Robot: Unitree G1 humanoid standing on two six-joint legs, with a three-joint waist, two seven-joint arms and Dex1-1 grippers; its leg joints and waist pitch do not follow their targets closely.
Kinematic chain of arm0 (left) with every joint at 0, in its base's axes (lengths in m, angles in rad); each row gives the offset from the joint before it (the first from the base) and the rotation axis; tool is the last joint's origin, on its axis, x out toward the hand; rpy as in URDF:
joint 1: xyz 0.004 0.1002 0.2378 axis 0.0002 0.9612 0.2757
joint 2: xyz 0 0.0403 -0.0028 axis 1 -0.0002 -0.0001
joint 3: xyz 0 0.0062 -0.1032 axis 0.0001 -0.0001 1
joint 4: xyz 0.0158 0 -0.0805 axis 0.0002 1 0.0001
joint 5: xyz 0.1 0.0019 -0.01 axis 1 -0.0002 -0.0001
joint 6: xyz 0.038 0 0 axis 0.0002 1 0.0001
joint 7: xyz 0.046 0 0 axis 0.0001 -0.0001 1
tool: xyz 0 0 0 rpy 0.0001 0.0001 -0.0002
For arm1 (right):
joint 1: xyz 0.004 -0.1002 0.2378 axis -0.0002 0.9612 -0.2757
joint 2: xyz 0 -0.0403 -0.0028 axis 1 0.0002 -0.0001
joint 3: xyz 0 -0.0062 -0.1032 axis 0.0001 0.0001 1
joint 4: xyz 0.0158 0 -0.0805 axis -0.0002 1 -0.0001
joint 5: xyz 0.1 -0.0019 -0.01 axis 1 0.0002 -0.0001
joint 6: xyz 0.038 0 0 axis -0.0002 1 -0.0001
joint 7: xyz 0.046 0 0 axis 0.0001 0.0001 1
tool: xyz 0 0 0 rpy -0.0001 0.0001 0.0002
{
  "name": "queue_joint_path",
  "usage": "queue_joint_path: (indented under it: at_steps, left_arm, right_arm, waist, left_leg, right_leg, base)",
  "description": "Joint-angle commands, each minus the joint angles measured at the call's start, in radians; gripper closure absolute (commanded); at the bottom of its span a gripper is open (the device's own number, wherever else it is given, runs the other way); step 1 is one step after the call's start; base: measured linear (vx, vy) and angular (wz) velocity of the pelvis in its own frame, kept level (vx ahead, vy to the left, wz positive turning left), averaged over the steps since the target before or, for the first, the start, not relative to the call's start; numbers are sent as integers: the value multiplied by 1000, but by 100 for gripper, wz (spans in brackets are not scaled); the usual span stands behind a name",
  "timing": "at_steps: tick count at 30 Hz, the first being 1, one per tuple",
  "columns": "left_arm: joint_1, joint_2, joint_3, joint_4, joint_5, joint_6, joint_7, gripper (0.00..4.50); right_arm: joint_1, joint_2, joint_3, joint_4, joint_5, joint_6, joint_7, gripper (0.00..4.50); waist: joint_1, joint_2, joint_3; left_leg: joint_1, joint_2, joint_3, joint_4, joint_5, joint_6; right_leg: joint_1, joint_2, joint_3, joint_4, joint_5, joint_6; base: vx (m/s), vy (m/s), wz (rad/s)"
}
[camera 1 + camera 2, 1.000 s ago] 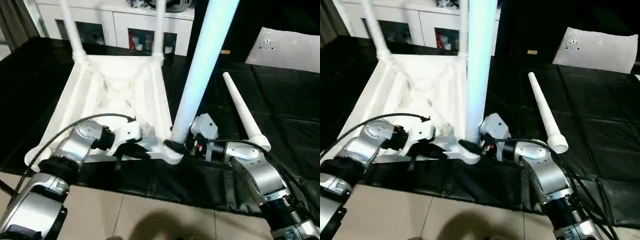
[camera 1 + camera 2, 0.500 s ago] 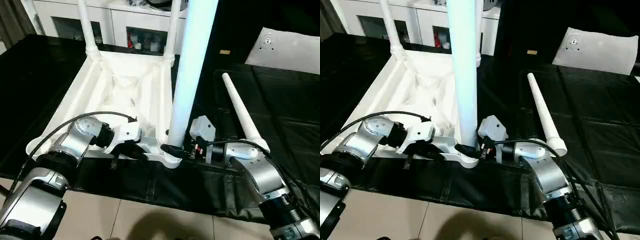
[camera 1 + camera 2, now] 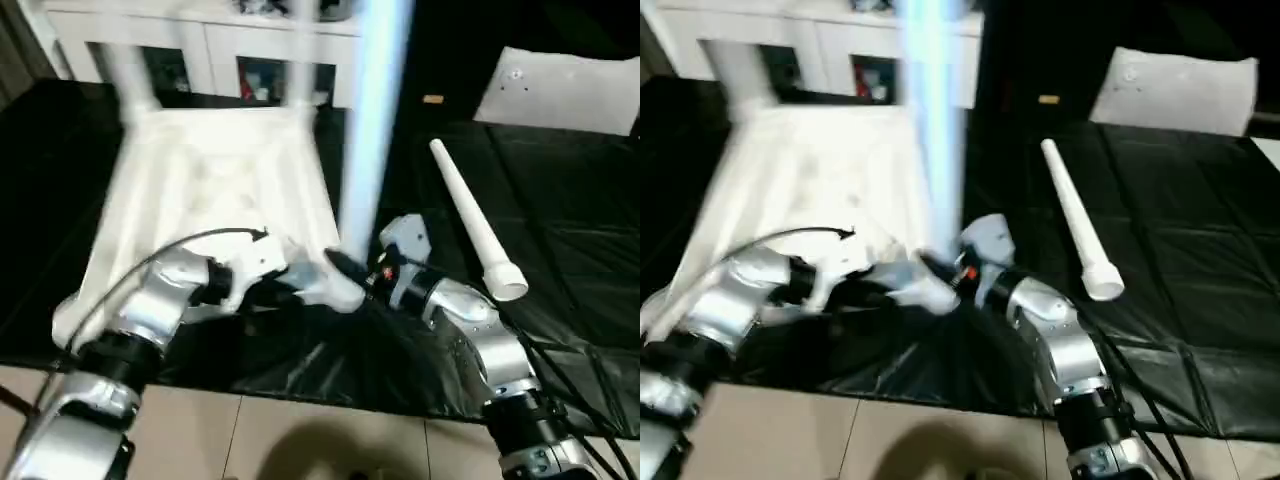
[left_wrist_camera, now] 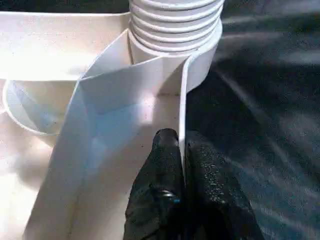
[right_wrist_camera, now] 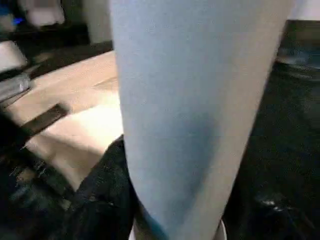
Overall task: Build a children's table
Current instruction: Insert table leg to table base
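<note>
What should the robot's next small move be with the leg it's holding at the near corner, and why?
Probably keep turning the upright leg into its corner socket. The right tool grips the leg near its base, the left tool pinches the table's rim to steady it, and threads show above the socket. One loose leg lies on the black mat.

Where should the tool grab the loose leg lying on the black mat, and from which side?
Probably mid-shaft on the loose leg, coming down from above, fingers across its width. It lies flat on the black mat with bare mat either side; the round shaft tapers to the far tip, and the flared near end looks wider.
</note>
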Motion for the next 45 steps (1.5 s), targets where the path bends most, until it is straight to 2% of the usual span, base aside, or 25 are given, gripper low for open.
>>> queue_joint_path:
  at_steps: [1, 3, 4, 5, 6, 8, 10, 14, 15, 17, 19, 23, 24, 31, 33, 36, 37, 38, 43, 45]
  left_arm:
    - [33, -59, 46, -75, -35, 68, 98, 450]
    - [45, -86, 44, -117, -33, 105, 133, 450]
    - [50, -97, 43, -135, -33, 117, 145, 450]
    - [51, -101, 39, -143, -34, 118, 145, 450]
    - [53, -101, 29, -160, -38, 131, 148, 450]
    - [51, -95, 25, -167, -33, 141, 150, 450]
    - [48, -90, 22, -165, -28, 140, 146, 450]
    - [47, -82, 17, -181, -27, 167, 145, 450]
    - [48, -80, 10, -189, -24, 175, 146, 450]
    - [50, -76, 1, -196, -22, 183, 148, 450]
    - [48, -73, -17, -195, -21, 181, 136, 450]
    - [43, -66, -25, -190, -17, 173, 128, 450]
    - [38, -57, -35, -185, -14, 174, 116, 450]
    - [21, -32, -49, -165, 0, 176, 105, 450]
    - [17, -27, -51, -162, -2, 173, 102, 450]
    - [13, -19, -58, -159, -7, 169, 96, 450]
    - [13, -18, -59, -158, -8, 169, 94, 450]
    - [11, -14, -61, -156, -10, 167, 91, 450]
    - [9, -4, -65, -150, -14, 160, 85, 450]
    - [7, 1, -64, -148, -17, 159, 80, 450]
  right_arm:
    - [26, 10, -16, 127, -39, 45, -77, 261]
    - [16, 23, -33, 144, -39, 38, -110, 261]
    - [12, 28, -38, 150, -40, 36, -120, 261]
    - [11, 31, -38, 155, -39, 37, -121, 261]
    - [7, 32, -37, 163, -37, 36, -121, 261]
    - [8, 31, -29, 170, -42, 34, -114, 261]
    - [11, 30, -27, 170, -44, 35, -112, 261]
    - [8, 29, -24, 180, -44, 41, -111, 261]
    - [7, 30, -21, 184, -48, 42, -109, 261]
    - [5, 32, -19, 190, -53, 42, -109, 261]
    - [3, 31, -7, 197, -55, 74, -96, 261]
    - [-1, 30, -5, 208, -60, 85, -102, 261]
    - [-9, 30, -6, 224, -60, 96, -105, 261]
    - [-27, 36, -18, 234, -39, 118, -84, 261]
    - [-32, 35, -19, 238, -38, 119, -84, 205]
    - [-41, 33, -20, 250, -36, 115, -82, 188]
    - [-42, 33, -20, 252, -36, 114, -81, 171]
    - [-44, 32, -20, 255, -37, 112, -76, 157]
    - [-44, 28, -18, 253, -39, 109, -57, 125]
    - [-39, 21, -19, 248, -36, 110, -42, 97]
  waist:
    - [3, 1, -42]
    - [2, 2, -44]
    - [1, 2, -51]
    - [2, 3, -53]
    - [1, 7, -56]
    - [1, 8, -57]
    - [2, 8, -55]
    - [1, 9, -57]
    - [2, 13, -58]
    - [0, 12, -60]
    - [-2, 12, -61]
    - [-3, 9, -62]
    - [-5, 12, -62]
    - [-9, 11, -64]
    - [-10, 13, -63]
    - [-8, 13, -65]
    - [-5, 14, -64]
    - [-4, 13, -65]
    - [-2, 15, -68]
    - [2, 16, -70]
  left_leg:
    - [-22, 40, -10, -70, -221, 39]
    - [-26, 39, -8, -67, -178, 50]
    - [-27, 40, -7, -63, -145, 57]
    - [-28, 38, -6, -61, -128, 65]
    - [-28, 36, -5, -57, -96, 83]
    - [-28, 35, -4, -55, -84, 96]
    - [-27, 34, -3, -56, -105, 98]
    - [-25, 36, -4, -57, -136, 81]
    - [-24, 36, -4, -57, -133, 80]
    - [-25, 36, -4, -56, -121, 80]
    - [-25, 35, -4, -54, -106, 87]
    - [-25, 34, -4, -54, -118, 85]
    - [-24, 34, -4, -54, -123, 82]
    - [-24, 34, -5, -54, -126, 76]
    - [-22, 35, -5, -54, -141, 70]
    - [-19, 34, -5, -53, -137, 64]
    - [-19, 35, -3, -52, -136, 62]
    - [-20, 36, -4, -53, -129, 62]
    - [-22, 35, -4, -50, -99, 72]
    - [-22, 35, -4, -48, -78, 80]
  right_leg:
    - [38, -61, 65, -84, -327, -196]
    - [40, -60, 64, -80, -274, -205]
    - [45, -60, 64, -71, -219, -216]
    - [45, -57, 63, -70, -196, -220]
    - [48, -55, 62, -64, -134, -236]
    - [49, -54, 60, -62, -100, -245]
    - [48, -55, 60, -66, -123, -243]
    - [48, -55, 60, -69, -175, -229]
    - [48, -55, 60, -68, -170, -230]
    - [49, -55, 60, -65, -145, -234]
    - [50, -53, 60, -61, -106, -246]
    - [52, -54, 59, -63, -122, -246]
    - [51, -54, 59, -63, -130, -245]
    - [53, -52, 59, -59, -101, -253]
    - [52, -53, 59, -62, -117, -251]
    - [51, -52, 60, -62, -118, -257]
    - [49, -52, 60, -61, -106, -262]
    - [52, -51, 59, -58, -92, -261]
    - [55, -52, 59, -52, -39, -276]
    - [56, -51, 59, -48, -8, -283]
  base:
    - [0, 0, 0]
    - [0, 0, 0]
    - [0, 0, 0]
    - [0, 0, 0]
    - [0, 0, 0]
    - [0, 0, 0]
    - [0, 0, 0]
    - [0, 0, 0]
    - [0, 0, 0]
    - [0, 0, 0]
    - [0, 0, 0]
    - [0, 0, 0]
    - [0, 0, 0]
    - [0, 0, 0]
    - [0, 0, 0]
    - [0, 0, 0]
    - [0, 0, 0]
    - [0, 0, 0]
    - [0, 0, 0]
    - [0, 0, 0]
